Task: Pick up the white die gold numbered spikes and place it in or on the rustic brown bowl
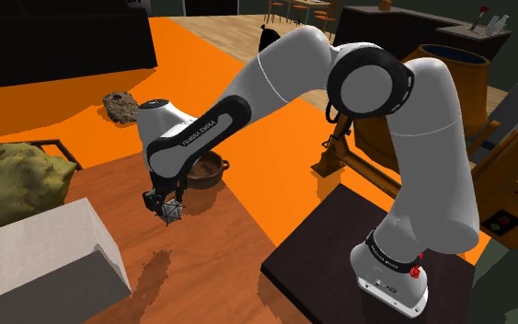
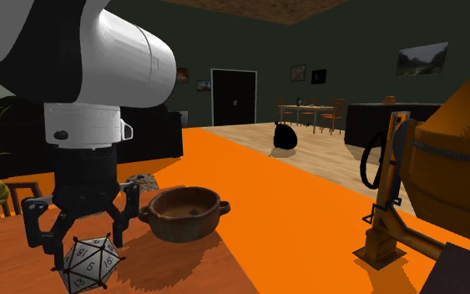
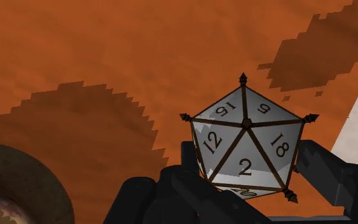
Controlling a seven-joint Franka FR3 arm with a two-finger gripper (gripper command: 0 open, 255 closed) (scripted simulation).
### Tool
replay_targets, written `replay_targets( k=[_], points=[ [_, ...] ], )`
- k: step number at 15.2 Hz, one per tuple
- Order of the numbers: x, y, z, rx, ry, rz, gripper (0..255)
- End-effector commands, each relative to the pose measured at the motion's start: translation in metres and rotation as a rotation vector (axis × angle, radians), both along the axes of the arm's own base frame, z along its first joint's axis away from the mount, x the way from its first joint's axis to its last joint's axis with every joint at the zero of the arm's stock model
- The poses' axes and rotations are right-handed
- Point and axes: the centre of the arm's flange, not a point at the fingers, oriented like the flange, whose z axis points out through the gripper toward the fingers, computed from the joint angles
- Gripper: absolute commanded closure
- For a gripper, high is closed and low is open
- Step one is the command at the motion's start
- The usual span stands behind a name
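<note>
White with dark edges, the twenty-sided die [image 3: 246, 143] is sitting in my gripper [image 3: 250, 168], whose jaws are standing partly apart and clasping its opposite sides. Face 2 is facing my wrist, with one spike pointing away. Being near-round, it has no long axis. It is hanging, seemingly just above the wooden tabletop [image 3: 75, 51], beside the brown bowl [image 2: 181, 224].

Dim, even light; jagged, blocky dark shadows lie across the brown table [image 3: 75, 51].

White spiked numbered die [image 3: 247, 143], clasped in the tool [image 2: 87, 255], hangs beside the brown two-handled bowl [image 2: 183, 225]
</note>
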Motion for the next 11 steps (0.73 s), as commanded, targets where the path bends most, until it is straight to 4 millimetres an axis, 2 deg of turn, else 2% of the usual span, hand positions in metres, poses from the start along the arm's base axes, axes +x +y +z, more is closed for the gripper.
replay_targets(
  k=[1,11],
  points=[
    [0.0,0.001,0.011,0.0,0.0,0.0,255],
    [0.0,0.001,0.063,0.0,0.0,0.0,255]
  ],
)
